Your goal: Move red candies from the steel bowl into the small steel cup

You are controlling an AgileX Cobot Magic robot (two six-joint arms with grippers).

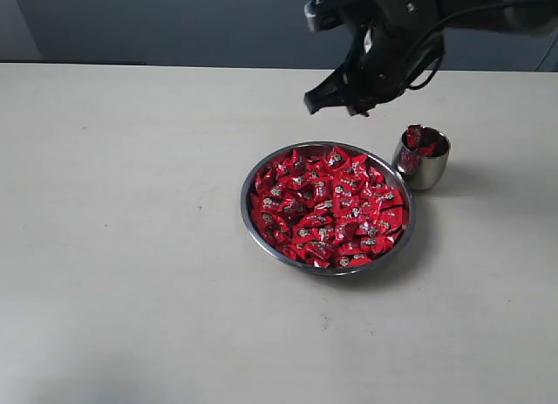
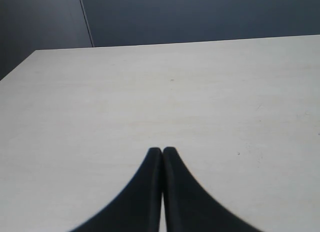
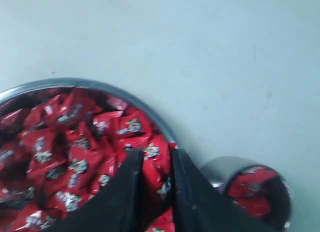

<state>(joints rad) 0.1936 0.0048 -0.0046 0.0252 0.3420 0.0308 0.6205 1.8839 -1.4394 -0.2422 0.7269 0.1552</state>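
Square red candies (image 1: pixel 327 208) in shiny, crinkled wrappers with pale centre marks heap the wide, shallow steel bowl (image 1: pixel 253 214) on the pale matte counter (image 1: pixel 131 247). More fill the small steel cup (image 1: pixel 427 173) just beside its rim. The right tool (image 3: pixel 155 159) hangs over the bowl, narrow, with red showing in its gap; I cannot tell if that is a held candy. The left tool (image 2: pixel 162 151) is closed and empty.
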